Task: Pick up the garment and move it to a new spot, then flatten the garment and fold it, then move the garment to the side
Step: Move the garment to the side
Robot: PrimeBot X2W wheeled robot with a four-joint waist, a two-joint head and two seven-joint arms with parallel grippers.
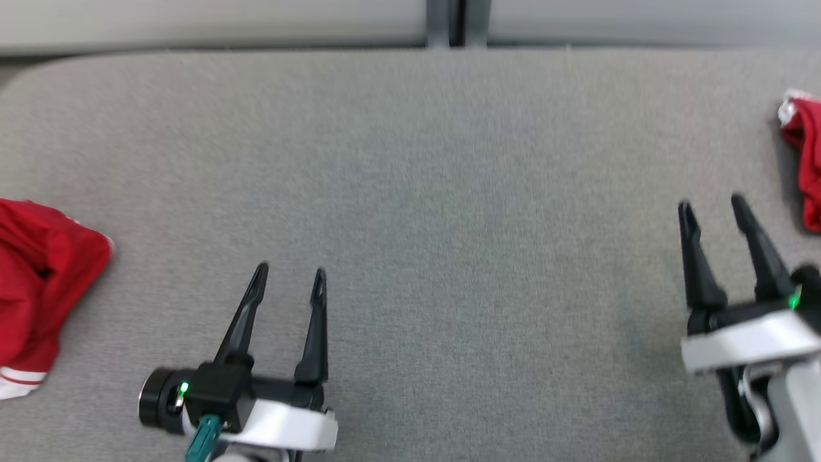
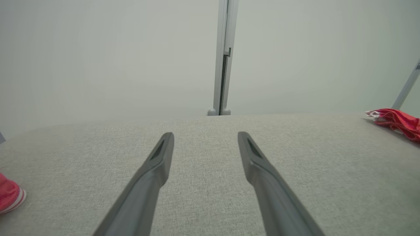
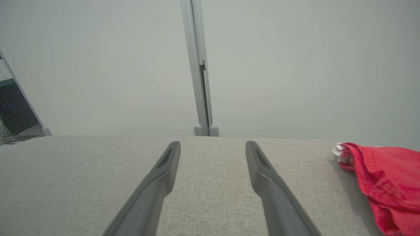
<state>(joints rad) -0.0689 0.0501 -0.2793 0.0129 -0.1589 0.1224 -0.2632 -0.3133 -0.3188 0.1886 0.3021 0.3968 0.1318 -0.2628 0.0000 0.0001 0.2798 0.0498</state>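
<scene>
A crumpled red garment point(image 1: 807, 154) with white trim lies at the right edge of the grey padded table point(image 1: 449, 160); it also appears in the right wrist view point(image 3: 387, 177) and the left wrist view point(image 2: 397, 121). A second red garment point(image 1: 38, 282) with white stripes lies bunched at the table's left edge point(image 2: 8, 196). My right gripper point(image 1: 710, 201) stands open just left of the right garment, holding nothing point(image 3: 213, 143). Over the near left part of the table my left gripper point(image 1: 291, 269) is open and empty too point(image 2: 205, 134), to the right of the left garment.
A pale wall with a vertical grey post point(image 1: 457, 22) runs behind the table's far edge. A dark opening with cables point(image 3: 14, 118) shows beyond the table's left end in the right wrist view.
</scene>
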